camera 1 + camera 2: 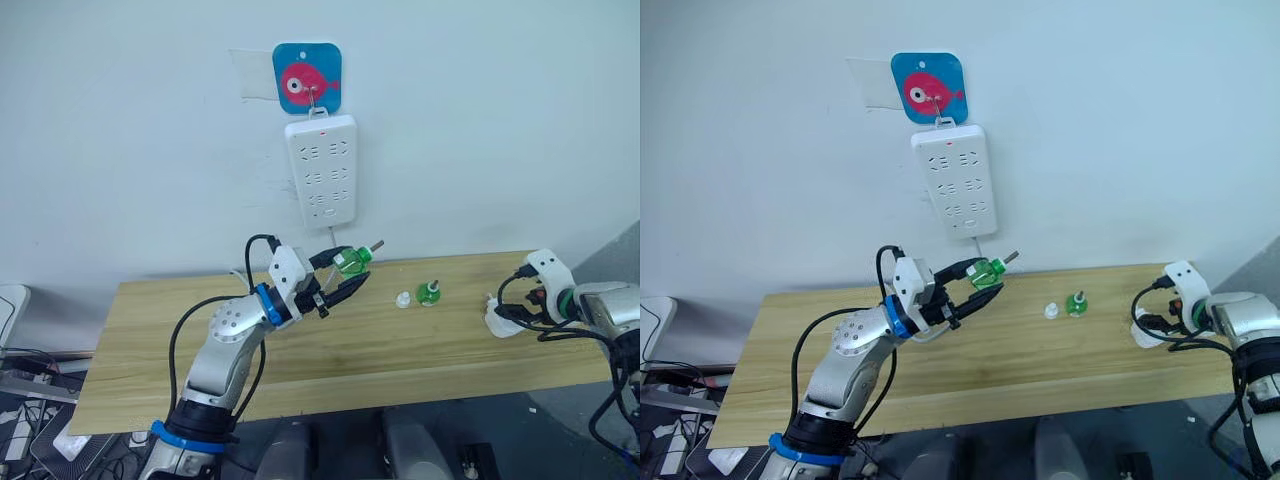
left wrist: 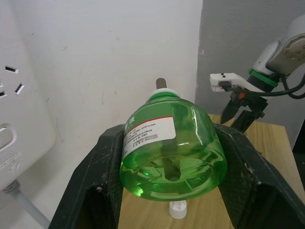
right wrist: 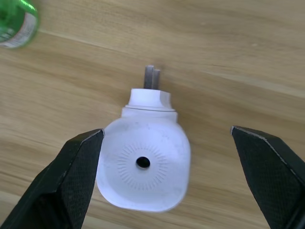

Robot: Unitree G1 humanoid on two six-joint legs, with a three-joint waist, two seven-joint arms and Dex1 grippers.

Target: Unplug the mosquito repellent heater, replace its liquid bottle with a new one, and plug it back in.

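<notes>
Green bottle (image 2: 172,148) clamped in left gripper (image 1: 342,275), raised above the desk (image 1: 150,350).

Uncapped, wick tip up, below the wall power strip (image 1: 321,170). Loose whitish cap (image 1: 403,299) on the desk, just beside a second green bottle (image 1: 429,293) standing upright. Further right, white heater (image 3: 144,164) lying on the desk, prongs showing, between the wide-open jaws of the right gripper (image 3: 167,176), untouched by either finger. Fish-print hook plate (image 1: 307,78) above the strip.
</notes>
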